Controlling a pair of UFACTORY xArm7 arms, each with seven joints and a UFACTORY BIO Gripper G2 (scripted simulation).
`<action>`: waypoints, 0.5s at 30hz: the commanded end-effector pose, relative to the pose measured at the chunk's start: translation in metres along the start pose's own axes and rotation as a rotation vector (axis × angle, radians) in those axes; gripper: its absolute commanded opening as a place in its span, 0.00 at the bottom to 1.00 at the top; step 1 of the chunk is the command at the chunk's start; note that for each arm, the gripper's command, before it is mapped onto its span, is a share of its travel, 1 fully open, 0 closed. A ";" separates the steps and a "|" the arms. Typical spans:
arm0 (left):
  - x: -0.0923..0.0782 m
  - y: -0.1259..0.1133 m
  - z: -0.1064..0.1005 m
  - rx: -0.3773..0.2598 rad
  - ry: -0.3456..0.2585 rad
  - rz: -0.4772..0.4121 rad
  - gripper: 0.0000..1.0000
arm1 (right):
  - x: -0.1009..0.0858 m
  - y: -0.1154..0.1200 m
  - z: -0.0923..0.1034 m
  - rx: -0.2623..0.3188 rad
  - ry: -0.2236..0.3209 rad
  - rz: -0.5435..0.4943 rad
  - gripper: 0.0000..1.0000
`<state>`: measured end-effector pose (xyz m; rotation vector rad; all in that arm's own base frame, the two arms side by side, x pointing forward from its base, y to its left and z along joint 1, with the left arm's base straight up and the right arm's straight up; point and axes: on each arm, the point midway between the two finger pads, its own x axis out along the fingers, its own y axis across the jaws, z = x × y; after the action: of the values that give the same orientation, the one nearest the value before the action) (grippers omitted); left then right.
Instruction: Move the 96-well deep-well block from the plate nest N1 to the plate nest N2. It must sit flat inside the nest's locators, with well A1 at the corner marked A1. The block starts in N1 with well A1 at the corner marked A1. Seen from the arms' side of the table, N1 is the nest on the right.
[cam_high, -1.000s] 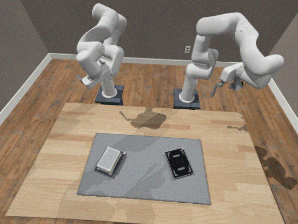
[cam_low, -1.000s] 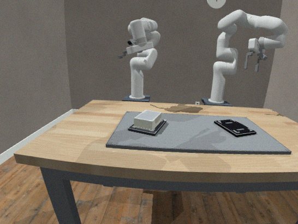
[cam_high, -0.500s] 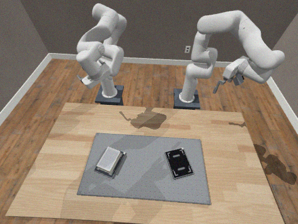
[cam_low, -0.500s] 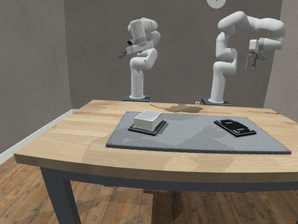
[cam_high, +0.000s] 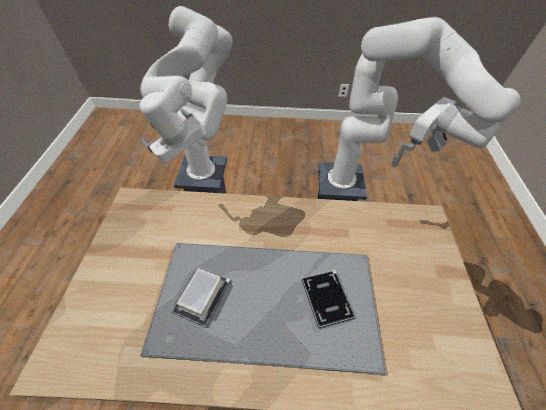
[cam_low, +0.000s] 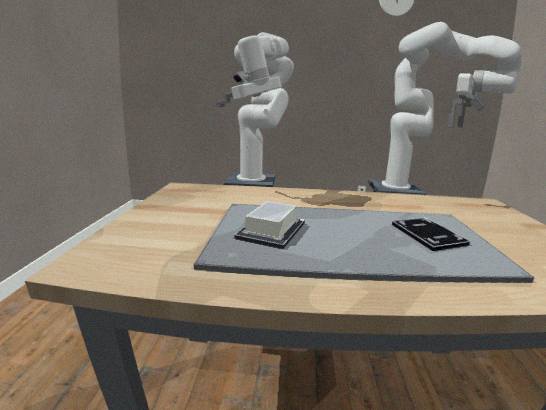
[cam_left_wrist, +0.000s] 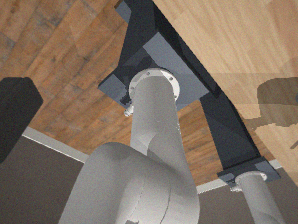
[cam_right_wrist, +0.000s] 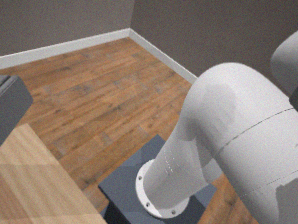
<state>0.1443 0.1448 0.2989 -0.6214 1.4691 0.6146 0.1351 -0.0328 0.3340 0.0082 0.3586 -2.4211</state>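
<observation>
The block (cam_high: 200, 291) (cam_low: 270, 220) sits in N1 (cam_high: 191, 319) (cam_low: 260, 242), its pale top facing up, while N2 (cam_high: 328, 299) (cam_low: 431, 235) lies well apart from it on the same grey plate (cam_high: 265, 320) (cam_low: 320, 255), with no block on it. Beyond, past the table's (cam_high: 425, 350) (cam_low: 120, 245) edge on the arms' side, the left gripper (cam_high: 400, 159) (cam_low: 456, 125) hangs open with its fingers pointing downward, and the right gripper (cam_high: 146, 144) (cam_low: 221, 104), also open, is held high near its own arm, both away from the block and gripping nothing.

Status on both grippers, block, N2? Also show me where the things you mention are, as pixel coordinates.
Left gripper (cam_high: 417, 152) (cam_low: 456, 125) (cam_left_wrist: 155, 117) and right gripper (cam_high: 148, 145) (cam_low: 223, 102) (cam_right_wrist: 155, 100) open, off the table. Block (cam_high: 201, 290) (cam_low: 271, 212) in N1 (cam_high: 191, 319) (cam_low: 260, 242). N2 (cam_high: 327, 298) (cam_low: 431, 233) unoccupied, nothing visible blocking it.
</observation>
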 end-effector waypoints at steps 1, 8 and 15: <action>-0.001 0.003 -0.002 -0.012 0.003 0.004 1.00 | -0.001 0.000 0.001 0.002 0.003 0.001 1.00; -0.001 0.006 -0.004 -0.023 0.008 0.008 1.00 | -0.001 0.000 0.001 0.002 0.003 0.001 1.00; -0.001 0.006 -0.004 -0.025 0.009 0.008 1.00 | -0.001 0.000 0.001 0.002 0.003 0.001 1.00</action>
<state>0.1369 0.1458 0.2993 -0.6385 1.4764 0.6375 0.1351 -0.0328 0.3340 0.0082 0.3586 -2.4211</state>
